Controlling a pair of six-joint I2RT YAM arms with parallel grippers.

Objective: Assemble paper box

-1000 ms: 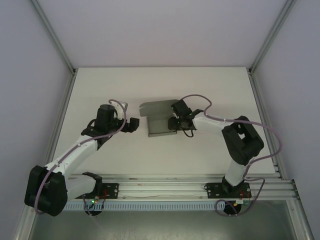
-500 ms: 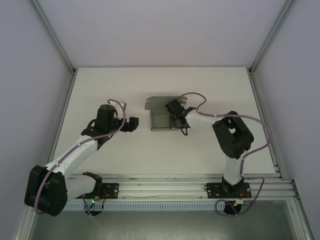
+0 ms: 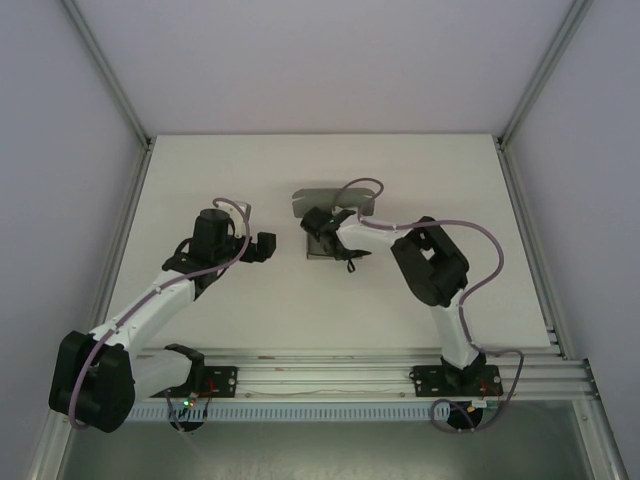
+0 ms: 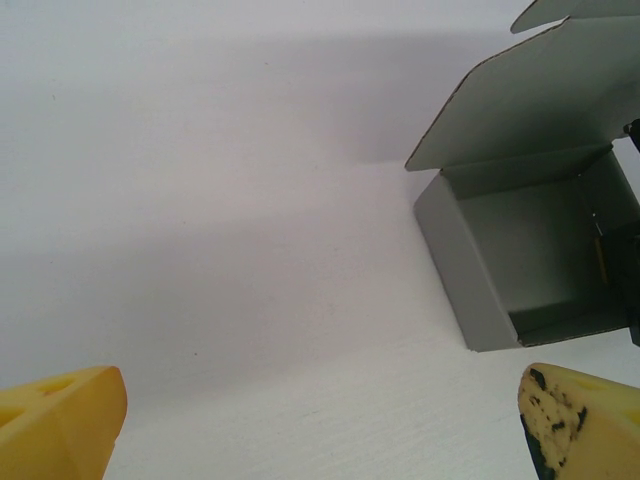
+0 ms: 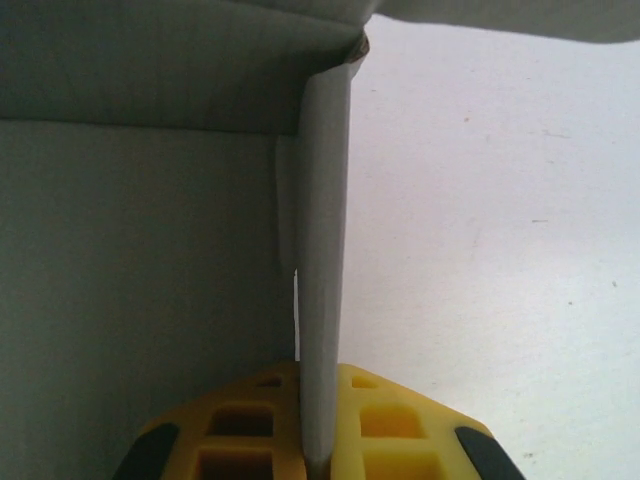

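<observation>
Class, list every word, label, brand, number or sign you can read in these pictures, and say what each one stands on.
No text can be read in any view.
The box is plain grey card with no print.
The right arm's base shows small coloured lights. Any lettering there is too small to read.

We look down from above the near edge over the table (image 3: 200,170). Our left wrist view faces right toward the box (image 4: 520,270); our right wrist view sits close against it.
</observation>
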